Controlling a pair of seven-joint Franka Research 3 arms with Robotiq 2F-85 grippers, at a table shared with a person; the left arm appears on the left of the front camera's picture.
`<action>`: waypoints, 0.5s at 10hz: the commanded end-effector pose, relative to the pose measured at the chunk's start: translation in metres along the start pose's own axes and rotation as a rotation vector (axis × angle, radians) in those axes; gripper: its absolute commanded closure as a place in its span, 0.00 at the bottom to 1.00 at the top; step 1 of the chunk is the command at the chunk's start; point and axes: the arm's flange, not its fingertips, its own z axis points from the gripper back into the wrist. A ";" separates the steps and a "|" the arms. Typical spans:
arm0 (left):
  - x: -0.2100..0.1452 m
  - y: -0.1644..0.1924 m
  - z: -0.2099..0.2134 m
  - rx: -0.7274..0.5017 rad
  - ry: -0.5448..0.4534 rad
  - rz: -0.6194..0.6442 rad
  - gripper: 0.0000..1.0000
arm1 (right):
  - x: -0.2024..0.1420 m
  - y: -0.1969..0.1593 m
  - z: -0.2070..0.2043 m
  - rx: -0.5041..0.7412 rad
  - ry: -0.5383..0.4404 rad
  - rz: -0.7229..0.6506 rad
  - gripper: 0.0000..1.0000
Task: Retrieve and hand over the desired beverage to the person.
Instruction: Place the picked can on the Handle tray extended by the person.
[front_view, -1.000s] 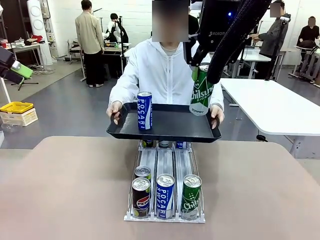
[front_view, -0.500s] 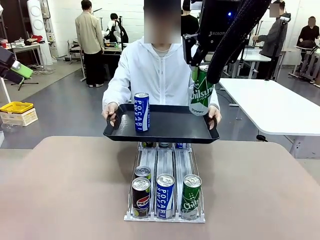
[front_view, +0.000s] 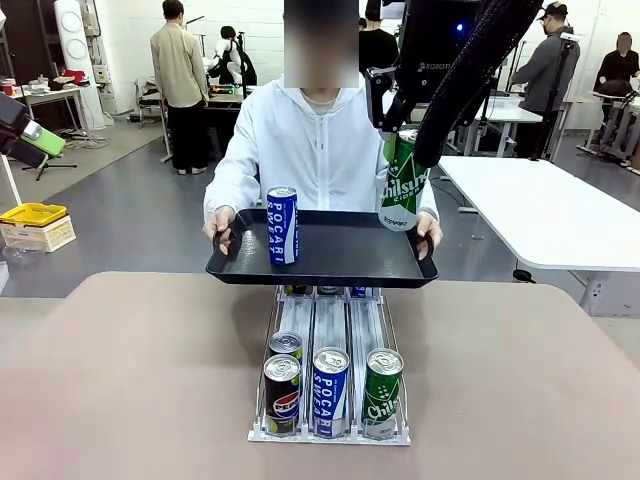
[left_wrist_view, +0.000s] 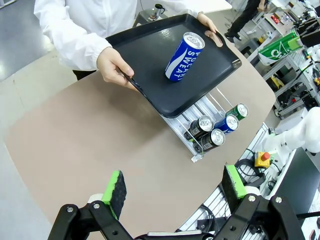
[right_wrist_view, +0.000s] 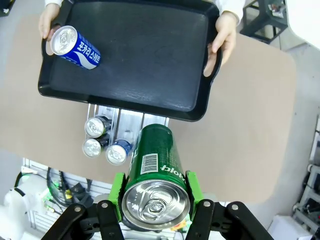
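The right pincer (right_wrist_view: 155, 200) was clenched on the green can (right_wrist_view: 155, 170), its green pads pressed on opposite sides of the can's upper wall just under the rim, the can hanging tilted below it. In the front view this green can (front_view: 402, 185) hung directly above the right end of the black tray (front_view: 330, 262), not yet touching it, right beside the person's hand (front_view: 428, 232) on the tray's handle. Judged from its look, the can was a thin metal cylinder, stiff if full but easily dented by a hard squeeze, smooth and likely slippery, with some weight from its liquid; a hold across the side wall near the top, as here, seemed sound, though it could swing or slip if tipped further. Farther from that pincer, at the tray's other end, one blue can (front_view: 282, 225) stood upright. The person (front_view: 320, 140) held the tray level in both hands above the far edge of the tabletop (front_view: 120, 380). Below and nearer stood the clear dispenser rack (front_view: 330, 425), with four can tops showing toward its front: one dark, one blue, one green, one silver-topped behind the dark one; more sat half hidden under the tray. The left pincer (left_wrist_view: 175, 187) hung released, jaws wide, grasping nothing, well off to the side above the tabletop.
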 end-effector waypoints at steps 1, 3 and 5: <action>0.000 0.001 0.001 -0.001 -0.002 0.001 0.00 | -0.002 0.000 0.003 -0.010 -0.009 -0.019 0.50; 0.000 0.001 0.001 -0.001 -0.002 0.001 0.00 | -0.002 0.000 0.003 -0.010 -0.009 -0.019 0.50; 0.000 0.001 0.001 -0.001 -0.002 0.001 0.00 | -0.002 0.000 0.003 -0.010 -0.009 -0.019 0.50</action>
